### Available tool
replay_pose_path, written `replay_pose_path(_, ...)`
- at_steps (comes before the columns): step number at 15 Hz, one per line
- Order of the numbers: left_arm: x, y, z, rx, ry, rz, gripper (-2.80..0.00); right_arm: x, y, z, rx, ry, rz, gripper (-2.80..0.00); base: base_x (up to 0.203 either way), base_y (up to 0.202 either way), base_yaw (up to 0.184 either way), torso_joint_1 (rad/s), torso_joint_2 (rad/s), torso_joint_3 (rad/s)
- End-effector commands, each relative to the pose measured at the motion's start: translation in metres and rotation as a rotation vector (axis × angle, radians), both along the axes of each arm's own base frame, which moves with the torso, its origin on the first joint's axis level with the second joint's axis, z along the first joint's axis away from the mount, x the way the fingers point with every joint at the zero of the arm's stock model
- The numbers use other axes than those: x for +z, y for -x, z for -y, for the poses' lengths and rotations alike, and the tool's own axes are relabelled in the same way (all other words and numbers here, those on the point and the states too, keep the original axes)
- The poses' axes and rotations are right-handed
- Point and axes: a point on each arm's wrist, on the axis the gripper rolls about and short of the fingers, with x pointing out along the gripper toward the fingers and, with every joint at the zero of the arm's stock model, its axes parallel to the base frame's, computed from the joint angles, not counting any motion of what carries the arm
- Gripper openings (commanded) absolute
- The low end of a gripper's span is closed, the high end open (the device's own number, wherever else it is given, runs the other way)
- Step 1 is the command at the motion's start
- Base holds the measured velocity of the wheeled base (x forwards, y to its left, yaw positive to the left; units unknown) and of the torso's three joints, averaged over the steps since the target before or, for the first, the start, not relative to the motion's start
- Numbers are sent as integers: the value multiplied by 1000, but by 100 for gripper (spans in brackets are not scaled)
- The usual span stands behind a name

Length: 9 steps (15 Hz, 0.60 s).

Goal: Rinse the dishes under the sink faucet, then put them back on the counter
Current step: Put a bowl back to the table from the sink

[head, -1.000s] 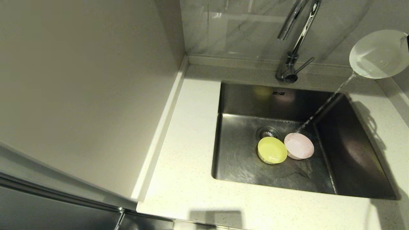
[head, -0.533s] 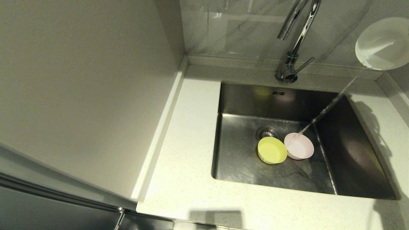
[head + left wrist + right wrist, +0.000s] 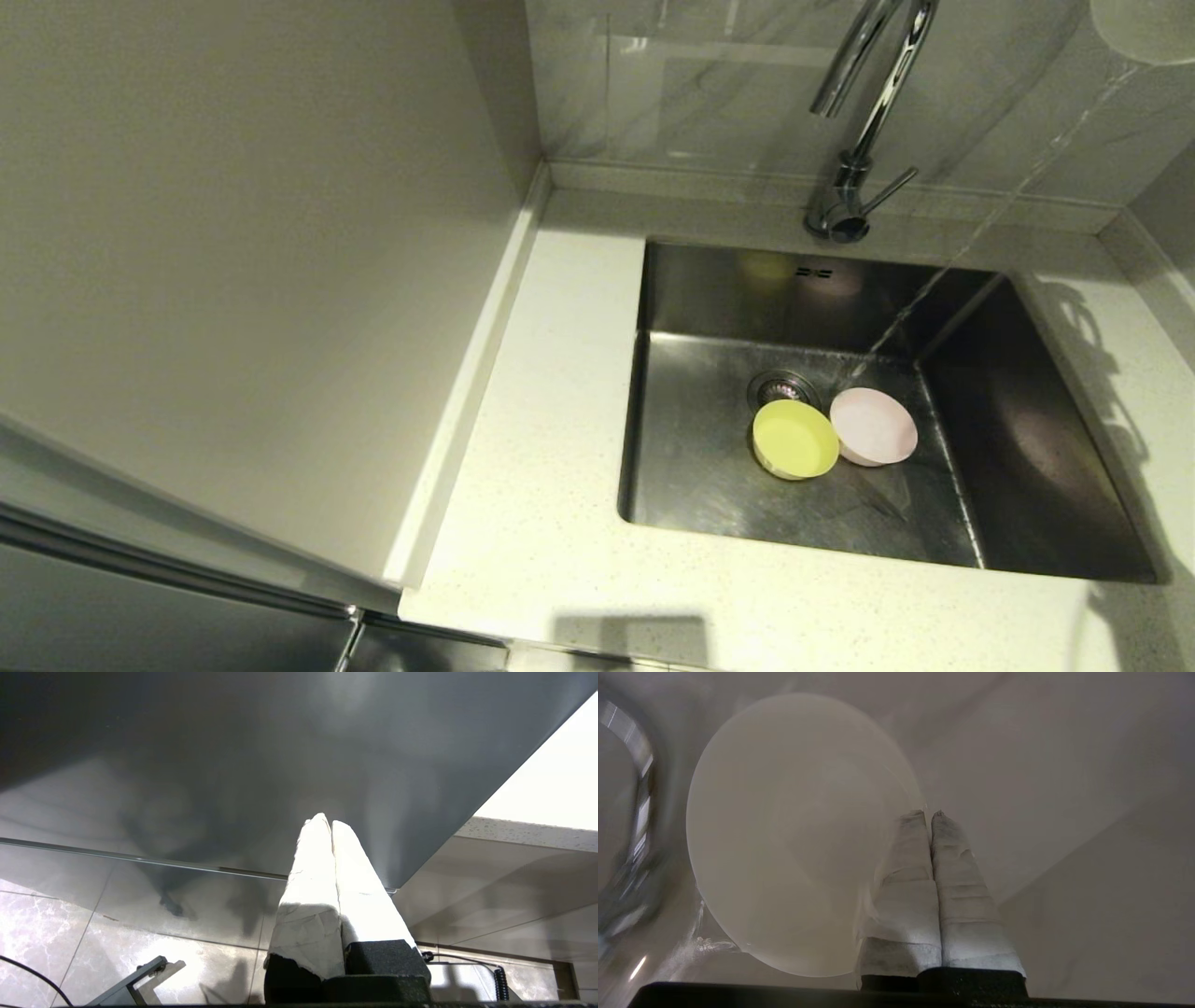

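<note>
We see the white bowl [image 3: 794,835] tipped on edge, high at the far right, a thin stream running from it into the steel sink [image 3: 709,289]. The yellow bowl [image 3: 795,440] and pink bowl [image 3: 874,427] sit touching beside the drain, below the chrome faucet [image 3: 864,112].

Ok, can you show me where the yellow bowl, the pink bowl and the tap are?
yellow bowl [image 3: 795,439], head view, middle of its inside.
pink bowl [image 3: 873,427], head view, middle of its inside.
faucet [image 3: 848,187], head view, lower stem above the base.

sink [image 3: 709,299]: brushed steel, wet | faucet [image 3: 873,103]: glossy chrome | counter [image 3: 551,485]: speckled stone, matt | 3 bowls: smooth plastic
</note>
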Motion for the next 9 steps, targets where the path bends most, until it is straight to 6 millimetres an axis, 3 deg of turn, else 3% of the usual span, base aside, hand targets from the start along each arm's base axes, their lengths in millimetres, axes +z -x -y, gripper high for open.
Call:
replay_pose_path(1, 0, 0, 0, 1, 0, 2, -280, -2, -10, 7, -18, 22, 99, -280, 0, 0, 0, 0, 0, 0)
replay_pose_path(3, 0, 0, 0, 1, 0, 2, -280, -9, -11, 16, -30, -10, 127, -280, 0, 0, 0, 0, 0, 0)
replay_pose_path(6, 0, 0, 0, 1, 0, 2, -280, -4, -4, 17, -8, -127, 210, -280, 0, 0, 0, 0, 0, 0)
replay_pose_path(8, 0, 0, 0, 1, 0, 2, -280, 10, 16, 12, 13, -151, 267, -280, 0, 0, 0, 0, 0, 0)
replay_pose_path(9, 0, 0, 0, 1, 0, 2, -280, 4, 19, 12, 15, -165, 249, -280, 0, 0, 0, 0, 0, 0)
